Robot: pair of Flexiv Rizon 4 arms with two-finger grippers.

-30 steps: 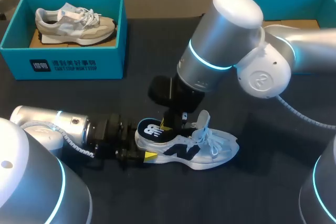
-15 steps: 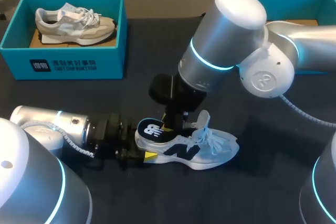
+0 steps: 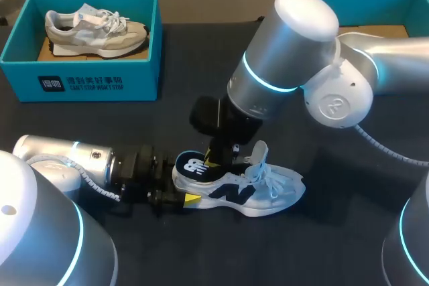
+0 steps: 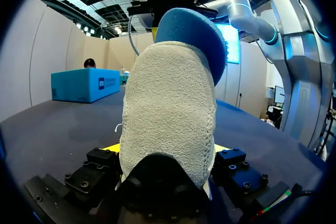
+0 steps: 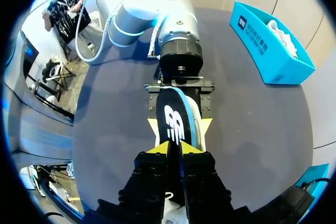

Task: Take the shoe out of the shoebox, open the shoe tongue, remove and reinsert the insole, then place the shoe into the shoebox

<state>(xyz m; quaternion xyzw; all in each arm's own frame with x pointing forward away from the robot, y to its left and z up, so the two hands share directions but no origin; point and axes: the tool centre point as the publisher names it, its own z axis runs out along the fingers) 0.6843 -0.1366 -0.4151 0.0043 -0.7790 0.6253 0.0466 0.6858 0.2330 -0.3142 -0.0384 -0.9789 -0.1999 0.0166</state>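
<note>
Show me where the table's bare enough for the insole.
Bare table lies in front of the shoe and past its toe; also between the left shoebox and the shoe. The heel is crowded: left end effector and right end effector meet there.

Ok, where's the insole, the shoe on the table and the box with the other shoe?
insole [image 5: 175, 121]: right wrist view, its black printed top.
shoe [image 3: 278, 192]: head view, its laced front.
box [image 3: 141, 82]: head view, its front wall.
</note>
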